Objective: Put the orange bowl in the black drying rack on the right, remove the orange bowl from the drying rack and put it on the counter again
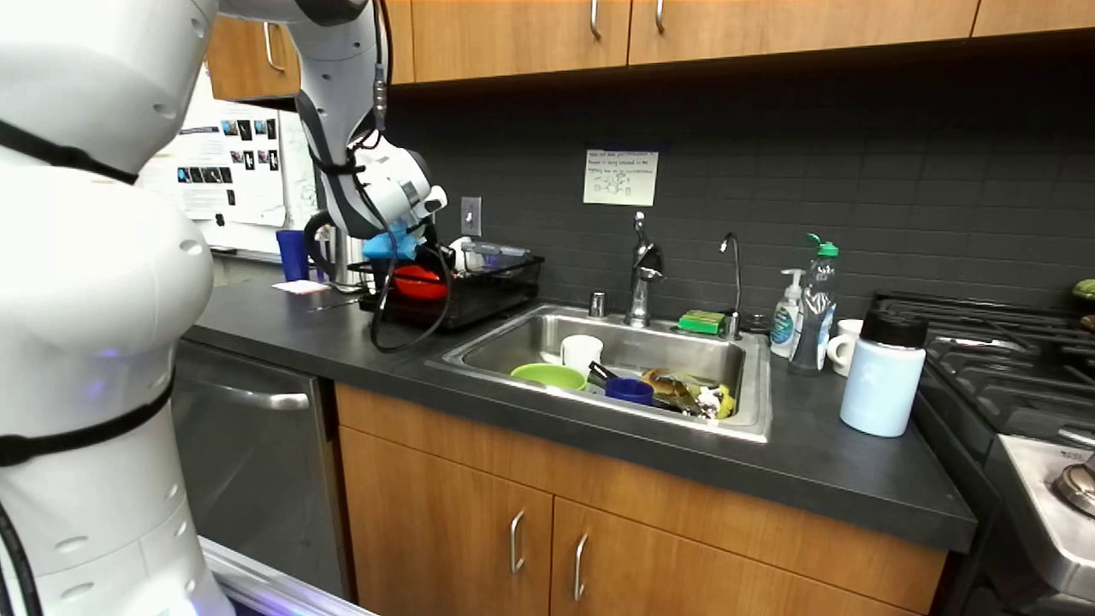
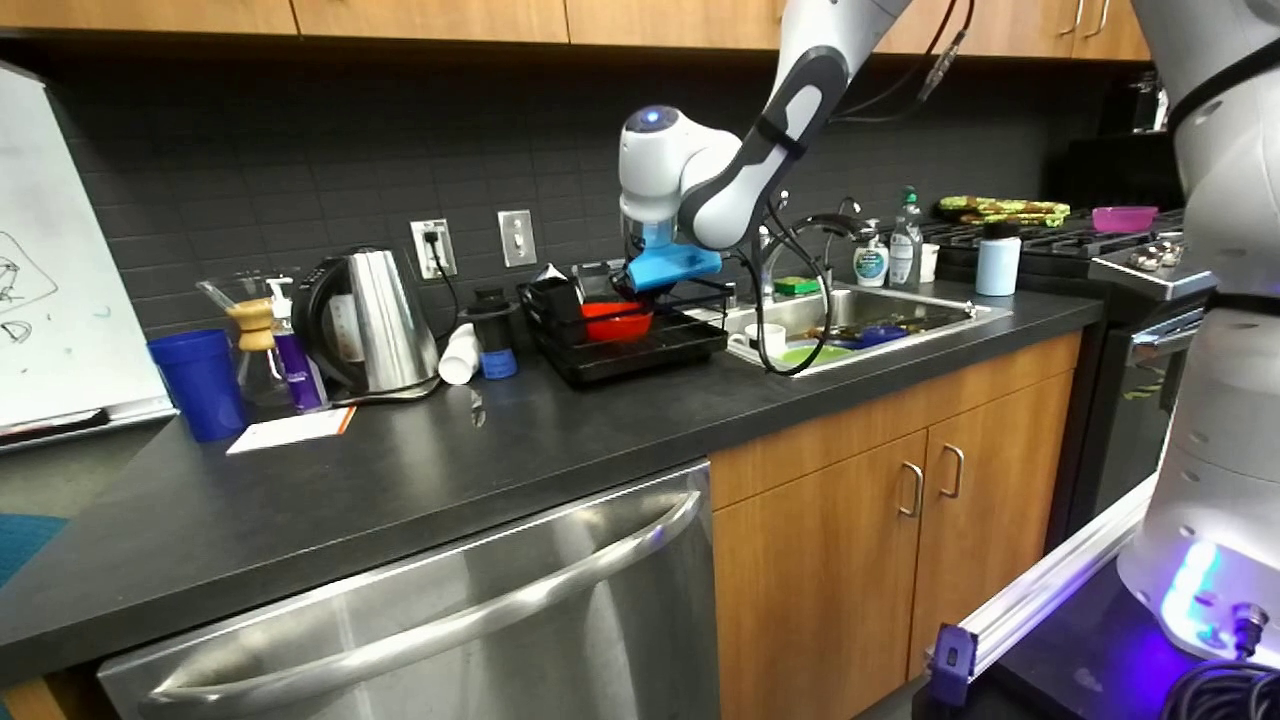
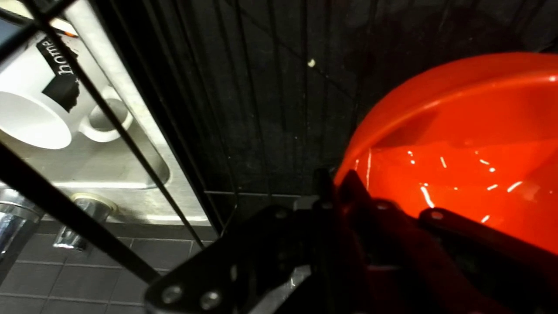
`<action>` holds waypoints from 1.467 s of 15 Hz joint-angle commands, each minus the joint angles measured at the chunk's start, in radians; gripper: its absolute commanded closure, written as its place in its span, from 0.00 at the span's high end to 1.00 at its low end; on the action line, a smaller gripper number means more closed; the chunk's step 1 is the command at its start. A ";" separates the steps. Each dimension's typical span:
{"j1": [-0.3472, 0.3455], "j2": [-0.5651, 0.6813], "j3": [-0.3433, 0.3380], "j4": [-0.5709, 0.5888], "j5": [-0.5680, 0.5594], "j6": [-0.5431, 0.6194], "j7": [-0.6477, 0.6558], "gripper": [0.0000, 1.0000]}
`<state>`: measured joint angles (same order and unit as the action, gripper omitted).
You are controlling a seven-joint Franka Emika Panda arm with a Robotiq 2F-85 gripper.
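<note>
The orange bowl [image 2: 616, 322] is inside the black drying rack [image 2: 640, 362], upright or nearly so. It also shows in an exterior view [image 1: 417, 284] and fills the right of the wrist view [image 3: 462, 174]. My gripper [image 3: 336, 181] has one finger inside the bowl and one outside, closed on its rim. I cannot tell whether the bowl rests on the rack floor or hangs slightly above it. The rack's wire floor shows in the wrist view [image 3: 261, 100]. The dark counter [image 2: 480, 440] runs in front and to the side of the rack.
A steel sink [image 1: 757, 402] with a white mug [image 3: 35, 100], a green bowl [image 1: 547, 375] and other dishes adjoins the rack. A kettle [image 2: 385, 320], a dark bottle [image 2: 493, 335] and a blue cup [image 2: 200, 385] stand on the rack's other side. Upper cabinets [image 1: 522, 38] hang above.
</note>
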<state>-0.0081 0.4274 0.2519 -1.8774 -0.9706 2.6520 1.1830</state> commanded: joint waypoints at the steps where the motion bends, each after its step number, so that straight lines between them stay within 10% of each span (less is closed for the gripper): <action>1: 0.004 -0.104 0.030 -0.073 0.025 0.047 -0.020 0.02; 22: 0.030 -0.488 0.084 -0.201 -0.374 0.137 0.133 0.02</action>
<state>0.0157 0.0135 0.3308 -2.0451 -1.2844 2.7611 1.2530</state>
